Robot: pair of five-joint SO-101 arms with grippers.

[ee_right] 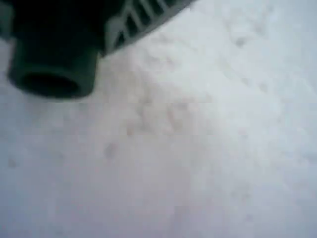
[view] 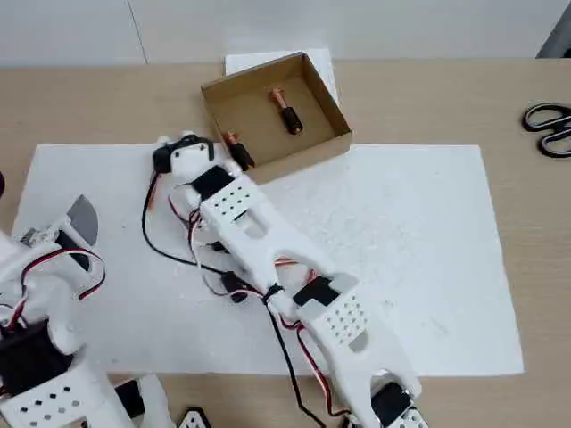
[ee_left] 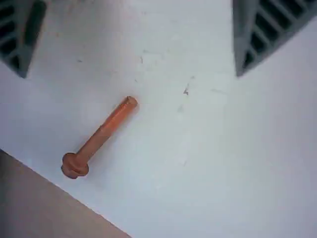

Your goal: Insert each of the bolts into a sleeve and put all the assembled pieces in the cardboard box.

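I am holding the left pincer (ee_left: 130,72) spread wide above the paper sheet (ee_left: 223,148). Its jaws are standing either side of a copper bolt (ee_left: 99,136), which is lying flat near the sheet's edge, so I judge it is lining up for a pick. The right pincer (ee_right: 79,49) is gripping a dark sleeve (ee_right: 52,67) with its open end unobstructed, probably so a bolt can be pushed in. Farther out on the counter (view: 89,98), the cardboard box (view: 294,153) is already carrying two assembled pieces (view: 285,109).
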